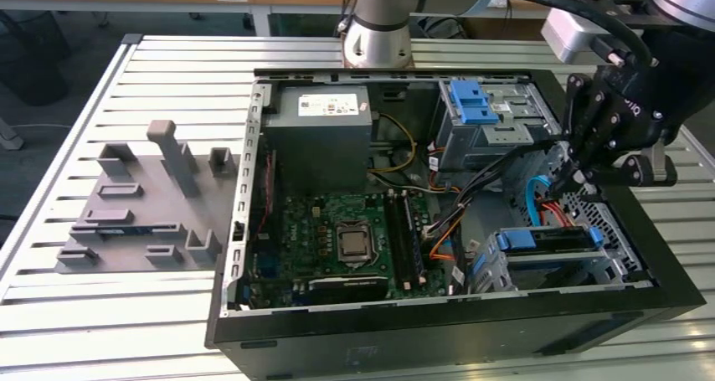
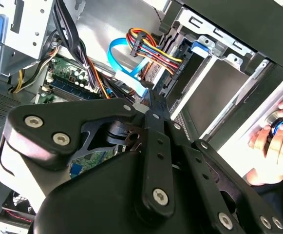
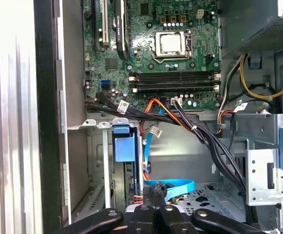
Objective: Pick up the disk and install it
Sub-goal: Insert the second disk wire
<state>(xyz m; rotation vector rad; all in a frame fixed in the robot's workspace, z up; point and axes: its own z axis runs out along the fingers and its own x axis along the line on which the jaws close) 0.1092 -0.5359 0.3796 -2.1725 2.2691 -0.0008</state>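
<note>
Presently, 1 arm, 1 computer case (image 1: 671, 301), open and lying on its side on the slatted table (image 1: 167, 63).

Item 1: the gripper (image 1: 575, 176). It hangs just over the drive cage (image 1: 609, 268). In the first wrist view its 2 fingers look closed together with nothing between them. Likely reason for that pose: closed tips suit pressing something home, not carrying it.

Item 2: the disk (image 1: 544, 240). It stands on edge inside the drive cage, blue rail uppermost, apparently seated or nearly so. In the first wrist view it appears as a thin upright slab (image 3: 131, 178), just beside the fingertips.

Item 3: obstructions at the drive cage. A blue flat cable (image 3: 175, 186) loops right next to the fingertips, and a bundle of black and coloured wires (image 3: 199, 131) crosses just past the cage; both could snag.

Item 4: surroundings. A motherboard (image 1: 335, 239) lies beside the drive cage; a grey power supply (image 1: 324, 126) sits well beyond it; a 2nd bay with a blue latch (image 1: 475, 105) stands on the far side.

Item 5: a grey fixture (image 1: 146, 205), well apart from the drive cage, outside the case.

Item 6: a person's hand (image 2: 273, 151), outside the case wall near the drive cage.
</note>
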